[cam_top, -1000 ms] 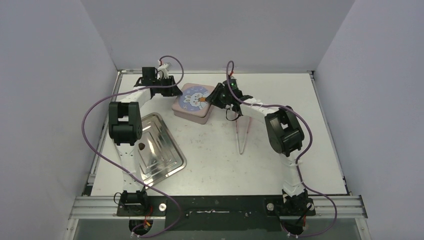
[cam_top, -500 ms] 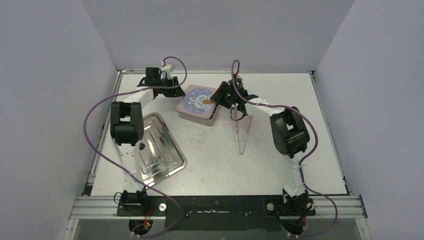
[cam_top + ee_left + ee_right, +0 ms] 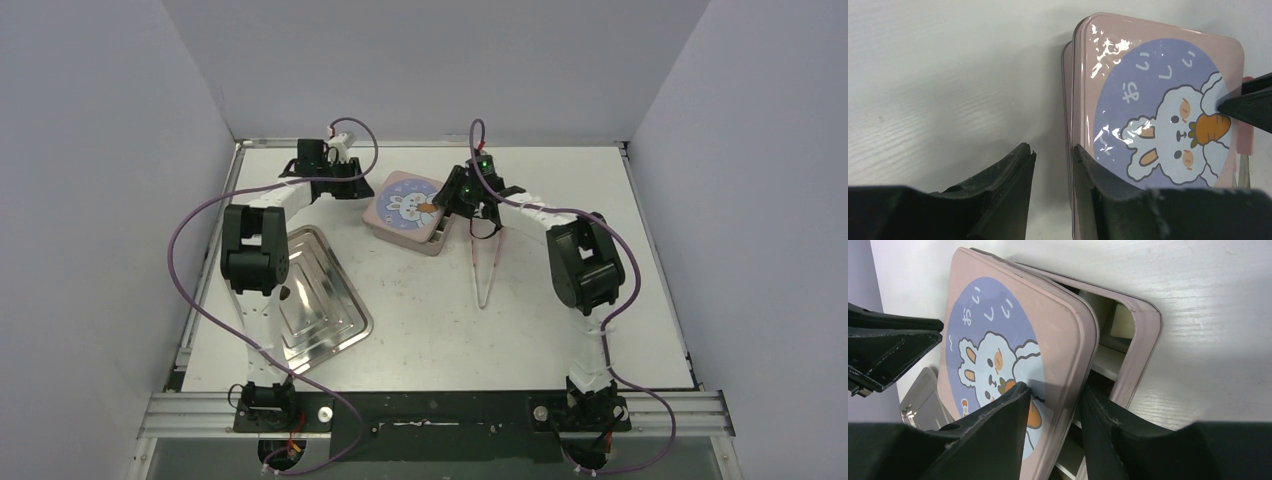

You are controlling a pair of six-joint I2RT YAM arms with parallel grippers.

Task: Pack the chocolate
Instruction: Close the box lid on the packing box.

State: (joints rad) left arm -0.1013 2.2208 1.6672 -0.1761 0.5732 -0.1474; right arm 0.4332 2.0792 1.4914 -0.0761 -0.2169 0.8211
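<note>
1. Far left: a silver stepped tray (image 3: 345, 330) lies askew on the white table (image 3: 520, 340) beside the left arm. A single dark brown piece of chocolate (image 3: 284, 293) sits on it near its left rim, well apart from the tin.
2. The left gripper (image 3: 1053, 149) reaches to the left edge of the rabbit-picture lid (image 3: 1158, 100). Its jaws stand narrowly apart with the tin's edge in the gap, one finger over bare table and the other over the lid. Whether they pinch that edge cannot be told.
3. Centre: the lid sits crooked on the pink tin base (image 3: 1143, 340), raised on its right side so that cream dividers show in the opening. Whether any chocolate lies inside cannot be told.
4. The right gripper (image 3: 1054, 388) clamps the lid's right edge. One finger presses on top beside the printed carrot and the other is tucked under the rim, inside the base.
5. Right of the tin: pale tongs (image 3: 482, 296) lie on the table under the right forearm, with their prongs joined at the near end.
</note>
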